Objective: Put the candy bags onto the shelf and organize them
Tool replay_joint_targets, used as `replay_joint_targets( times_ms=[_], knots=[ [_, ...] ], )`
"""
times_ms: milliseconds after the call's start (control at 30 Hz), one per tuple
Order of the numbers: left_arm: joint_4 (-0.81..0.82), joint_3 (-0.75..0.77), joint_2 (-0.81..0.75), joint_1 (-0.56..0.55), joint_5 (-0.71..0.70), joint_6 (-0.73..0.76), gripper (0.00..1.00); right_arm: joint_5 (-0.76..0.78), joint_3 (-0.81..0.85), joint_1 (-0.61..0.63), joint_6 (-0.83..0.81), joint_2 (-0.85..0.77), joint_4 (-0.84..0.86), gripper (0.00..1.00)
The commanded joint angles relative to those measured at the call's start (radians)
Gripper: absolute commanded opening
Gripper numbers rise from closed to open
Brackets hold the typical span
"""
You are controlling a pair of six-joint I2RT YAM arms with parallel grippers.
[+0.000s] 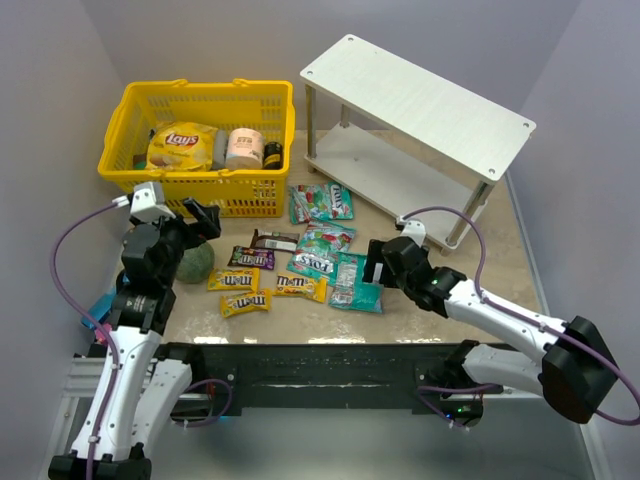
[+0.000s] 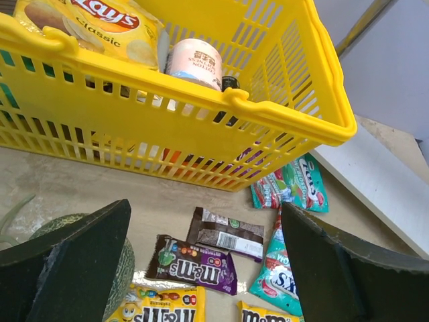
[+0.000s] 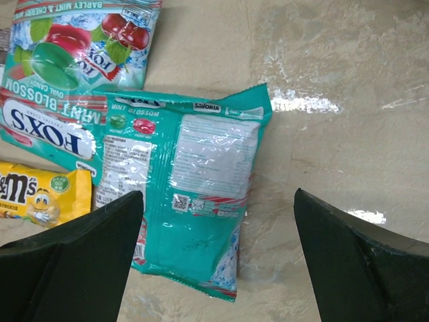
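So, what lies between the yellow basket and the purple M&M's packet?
A brown packet lies there, close to the purple M&M's packet; the rest up to the yellow basket is bare table. The left wrist view shows it.

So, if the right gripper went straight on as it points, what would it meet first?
Probably the back-side-up teal Mint Blossom candy bag, lying flat below the open right gripper.

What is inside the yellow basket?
Inside the yellow basket lie a Lay's chip bag, a pale round tub and a small dark jar. Whatever lies beneath them is covered, so I cannot tell.
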Motion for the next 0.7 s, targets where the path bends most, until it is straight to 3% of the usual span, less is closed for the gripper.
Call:
replay_joint_targets(
  times_ms=[0, 233, 433, 667],
  knots=[
    [0.012, -0.010, 0.002, 0.005, 0.032, 0.030, 1.00, 0.010, -0.034, -0.015, 0.025, -0.003, 0.036, 0.98],
    [0.014, -0.012, 0.028, 0.005, 0.055, 0.027, 0.99, 0.012, -0.110, -0.088, 0.063, -0.056, 0.053, 0.96],
    [0.009, -0.009, 0.042, 0.005, 0.057, 0.025, 0.99, -0.082, -0.138, -0.176, 0.046, -0.070, 0.093, 0.92],
    [0.006, -0.007, 0.050, 0.005, 0.060, 0.027, 1.00, -0.221, -0.198, -0.179, 0.094, -0.076, 0.193, 0.91]
  ],
)
